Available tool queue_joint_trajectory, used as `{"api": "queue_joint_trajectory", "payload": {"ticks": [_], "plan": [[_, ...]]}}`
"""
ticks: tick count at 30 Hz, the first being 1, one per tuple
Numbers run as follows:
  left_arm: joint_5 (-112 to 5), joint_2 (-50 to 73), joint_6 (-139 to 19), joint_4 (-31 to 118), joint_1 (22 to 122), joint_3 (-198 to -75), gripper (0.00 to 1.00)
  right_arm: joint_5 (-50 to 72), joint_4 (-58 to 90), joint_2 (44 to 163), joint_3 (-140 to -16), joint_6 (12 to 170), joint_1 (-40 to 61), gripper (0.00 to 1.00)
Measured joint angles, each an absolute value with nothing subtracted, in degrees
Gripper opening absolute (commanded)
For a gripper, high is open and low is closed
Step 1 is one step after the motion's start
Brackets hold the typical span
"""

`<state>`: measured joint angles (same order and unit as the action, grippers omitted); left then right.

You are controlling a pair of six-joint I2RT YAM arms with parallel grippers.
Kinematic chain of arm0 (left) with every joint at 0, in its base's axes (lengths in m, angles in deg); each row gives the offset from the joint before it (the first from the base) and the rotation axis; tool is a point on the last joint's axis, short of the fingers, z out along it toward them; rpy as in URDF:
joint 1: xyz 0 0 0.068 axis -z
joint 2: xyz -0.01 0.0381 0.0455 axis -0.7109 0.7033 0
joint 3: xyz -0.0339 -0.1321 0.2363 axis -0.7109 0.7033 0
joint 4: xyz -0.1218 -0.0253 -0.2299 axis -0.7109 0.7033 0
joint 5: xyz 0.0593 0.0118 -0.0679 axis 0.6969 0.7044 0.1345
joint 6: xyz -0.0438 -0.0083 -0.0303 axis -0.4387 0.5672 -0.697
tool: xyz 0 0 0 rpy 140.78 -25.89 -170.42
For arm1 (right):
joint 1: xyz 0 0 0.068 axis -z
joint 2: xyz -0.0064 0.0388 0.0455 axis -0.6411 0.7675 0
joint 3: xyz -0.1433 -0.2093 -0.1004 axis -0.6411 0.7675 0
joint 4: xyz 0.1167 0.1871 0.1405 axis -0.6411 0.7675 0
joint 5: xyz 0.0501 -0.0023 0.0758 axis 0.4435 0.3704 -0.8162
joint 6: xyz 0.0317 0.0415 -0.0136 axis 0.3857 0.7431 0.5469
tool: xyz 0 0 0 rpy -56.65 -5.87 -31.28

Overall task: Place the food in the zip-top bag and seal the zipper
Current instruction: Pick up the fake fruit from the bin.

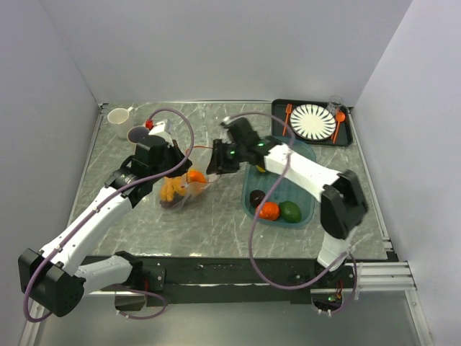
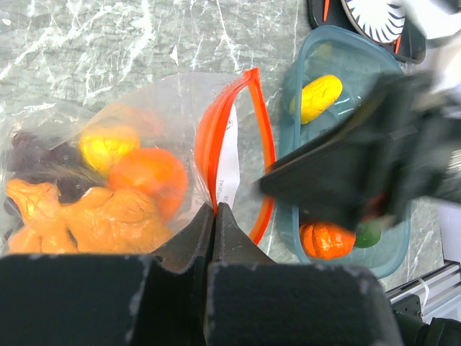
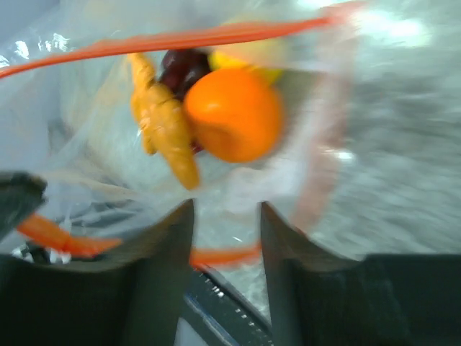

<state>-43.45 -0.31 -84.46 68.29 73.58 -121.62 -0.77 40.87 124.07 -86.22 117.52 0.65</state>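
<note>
Table (image 1: pixel 216 231): grey marbled top, with both arms reaching away from its near edge toward the middle.
Left gripper (image 2: pixel 215 213): clenched, jaws pressed together on the left edge of the bag's mouth, where the orange-red strip runs down to them.
Zip-top bag (image 2: pixel 155 97): clear and floppy, left of the table's centre between the two grippers, with its mouth gaping as an open loop.
Zipper (image 3: pixel 216 34): unsealed; one strand stretches across the far side of the mouth and the other sags low near the right fingers.
Food in the bag: a round orange fruit (image 3: pixel 232 114), a knobby orange piece (image 3: pixel 164 119), dark grapes (image 3: pixel 180 66) beside them and a yellow piece (image 2: pixel 108 144), all bunched together at the bottom.
Right gripper (image 3: pixel 225 209): released, fingers standing apart at the bag's mouth; film and the lower strand of the strip show in the gap, pinched by neither finger.
Teal tray (image 2: pixel 353 65): just right of the bag, partly under the right arm.
Food in the tray: a red-orange fruit (image 1: pixel 268 210) touching a green one (image 1: pixel 290 211) at the near end, a dark purple piece (image 1: pixel 257 197) just behind them, and a yellow piece (image 2: pixel 317 97) toward the far end.
Black tray (image 1: pixel 347 137): far right corner, carrying a striped plate (image 1: pixel 312 121) flanked by an orange fork (image 1: pixel 287 117) and orange spoon (image 1: pixel 338 124).
White cup (image 1: pixel 119 115): far left corner.
</note>
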Motion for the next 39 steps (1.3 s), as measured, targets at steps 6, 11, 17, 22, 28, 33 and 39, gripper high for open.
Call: {"api": "queue_joint_trajectory", "payload": {"ticks": [6,11,17,22,28,33,39], "plan": [[-43.48,-0.31,-84.46,68.29,73.58,-121.62,0.01,5.7,37.92,113.84,-77.46,119.97,8.19,0.7],[-43.52,-0.24,-84.44,68.29,73.58,-121.62,0.01,13.46,38.29,111.9,-73.48,123.4,11.53,0.95],[-43.96,0.59,-84.4,68.2,73.58,-121.65,0.01,21.13,39.54,112.81,-72.45,127.58,14.24,0.95],[-44.02,1.02,-84.4,68.07,73.6,-121.65,0.01,25.53,40.58,116.75,-73.06,131.32,16.39,0.94],[-44.02,1.11,-84.4,68.05,73.58,-121.65,0.01,28.72,43.36,123.83,-76.45,133.61,17.63,0.93],[-44.0,1.11,-84.38,68.02,73.58,-121.65,0.01,30.25,44.43,126.13,-77.89,134.24,17.96,0.89],[-43.98,1.11,-84.4,68.02,73.58,-121.65,0.01,29.92,44.8,129.32,-78.77,134.09,18.42,0.82]]}}
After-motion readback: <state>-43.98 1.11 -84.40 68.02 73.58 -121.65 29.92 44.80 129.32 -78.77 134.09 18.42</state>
